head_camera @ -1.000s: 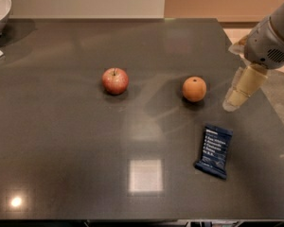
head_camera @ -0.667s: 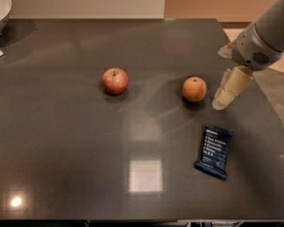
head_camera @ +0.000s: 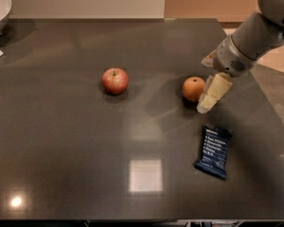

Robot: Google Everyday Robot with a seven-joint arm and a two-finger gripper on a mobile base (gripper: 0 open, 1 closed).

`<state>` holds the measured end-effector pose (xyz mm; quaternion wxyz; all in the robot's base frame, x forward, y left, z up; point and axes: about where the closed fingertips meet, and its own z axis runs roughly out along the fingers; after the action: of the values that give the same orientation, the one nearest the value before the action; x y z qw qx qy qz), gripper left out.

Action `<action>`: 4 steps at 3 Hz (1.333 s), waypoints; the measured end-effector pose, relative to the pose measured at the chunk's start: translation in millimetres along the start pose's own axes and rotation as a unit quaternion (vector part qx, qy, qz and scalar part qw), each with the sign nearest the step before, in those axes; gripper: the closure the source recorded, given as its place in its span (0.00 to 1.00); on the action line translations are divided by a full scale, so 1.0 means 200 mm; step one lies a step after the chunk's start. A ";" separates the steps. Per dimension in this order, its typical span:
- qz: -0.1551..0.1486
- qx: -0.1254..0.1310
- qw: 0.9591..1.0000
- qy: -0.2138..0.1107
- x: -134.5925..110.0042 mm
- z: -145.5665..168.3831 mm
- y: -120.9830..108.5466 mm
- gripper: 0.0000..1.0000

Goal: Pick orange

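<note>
Orange (head_camera: 194,89) sits on the dark table (head_camera: 61,141), right of centre. We note the gripper (head_camera: 213,94) just beside its right side; jaws wide apart.

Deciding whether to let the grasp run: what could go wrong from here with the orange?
1. The gripper sits low, right beside the small round orange, not over it; a nudge could roll the fruit across the smooth dark tabletop toward the red-yellow apple.
2. The dark blue snack packet lies just nearer the camera than the gripper; a stray sweep might hit it.
</note>
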<state>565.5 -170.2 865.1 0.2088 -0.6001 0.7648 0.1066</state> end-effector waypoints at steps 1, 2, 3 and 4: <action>-0.002 -0.014 1.000 -0.001 -0.01 0.08 0.00 0.00; -0.004 -0.020 1.000 0.002 -0.02 0.12 0.00 0.16; -0.004 -0.021 1.000 0.004 -0.01 0.12 0.00 0.39; -0.005 -0.020 1.000 0.004 -0.01 0.07 0.00 0.64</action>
<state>569.6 -162.4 853.2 0.1939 -0.6081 0.7606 0.1187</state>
